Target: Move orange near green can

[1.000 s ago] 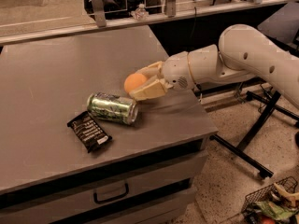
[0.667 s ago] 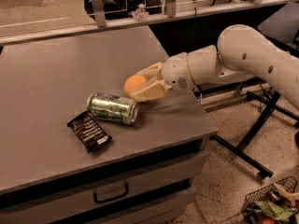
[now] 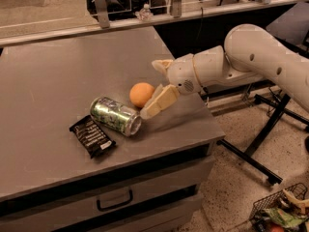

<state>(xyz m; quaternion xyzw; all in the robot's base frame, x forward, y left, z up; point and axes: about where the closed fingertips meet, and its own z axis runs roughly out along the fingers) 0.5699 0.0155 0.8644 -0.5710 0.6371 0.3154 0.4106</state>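
Observation:
The orange (image 3: 141,94) rests on the grey table top (image 3: 58,76), close beside the silver-rimmed end of the green can (image 3: 115,115), which lies on its side. A small gap shows between them. My gripper (image 3: 150,88) is just right of the orange and open. One cream finger (image 3: 161,64) points up and back. The other finger (image 3: 157,102) slants down along the orange's right side, its tip near the can's rim. The white arm (image 3: 251,57) reaches in from the right.
A black snack wrapper (image 3: 92,136) lies left of the can, near the front edge. The table's right edge is just under my gripper. A drawer handle (image 3: 114,200) is on the front. A rail and small bottle (image 3: 145,12) stand behind. A wire basket (image 3: 280,211) sits on the floor at right.
The gripper was shut on the orange, holding it just above the table. It has opened, and the orange now sits on the table beside the can.

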